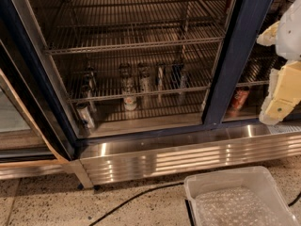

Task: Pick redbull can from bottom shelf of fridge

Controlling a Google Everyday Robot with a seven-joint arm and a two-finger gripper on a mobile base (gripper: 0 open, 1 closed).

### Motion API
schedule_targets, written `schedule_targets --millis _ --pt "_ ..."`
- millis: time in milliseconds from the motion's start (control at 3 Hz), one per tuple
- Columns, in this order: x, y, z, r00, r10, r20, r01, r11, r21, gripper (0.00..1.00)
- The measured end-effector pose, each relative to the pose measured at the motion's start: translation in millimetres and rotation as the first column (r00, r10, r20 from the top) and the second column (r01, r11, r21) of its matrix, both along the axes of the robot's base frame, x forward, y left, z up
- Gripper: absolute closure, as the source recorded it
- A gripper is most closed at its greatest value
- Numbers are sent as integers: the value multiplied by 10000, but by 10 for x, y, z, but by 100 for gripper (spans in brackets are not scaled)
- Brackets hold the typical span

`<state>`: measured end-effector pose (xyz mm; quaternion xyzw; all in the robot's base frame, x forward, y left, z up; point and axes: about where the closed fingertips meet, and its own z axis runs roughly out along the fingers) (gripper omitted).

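Observation:
The fridge (235, 55) fills the camera view, with a dark blue frame, chrome wire racks and a ribbed steel base. The redbull can (160, 77) is slim, silver and blue, and stands upright on the bottom shelf (108, 87), right of centre among other cans. A darker blue can (178, 74) stands just right of it. Stubbier white-labelled cans (144, 80) stand to its left. My gripper (278, 102), cream-coloured, hangs at the right edge of the view. It is in front of the right door, well right of the can and outside the compartment.
More cans stand at the left of the compartment (85, 114) and one at the front (129, 99). A red can (240, 98) sits behind the right-hand glass. A clear plastic bin (240, 197) stands on the floor at lower right, and a black cable (131, 199) runs across the floor.

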<state>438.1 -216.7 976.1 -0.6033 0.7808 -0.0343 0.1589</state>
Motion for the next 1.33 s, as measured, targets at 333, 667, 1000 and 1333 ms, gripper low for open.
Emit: schedule_targets --millis 333,667,1000,1333 --pt "0 0 -2 10000 -1 -2 1 10000 -1 0" --pt "2 21 -153 9998 -81 -173 81 10000 -38 0" --pt "-35 110 -685 9964 -155 -836 167 9998 140 0" --pt "-118 218 -1364 9886 34 -1504 -17 9999 115 0"
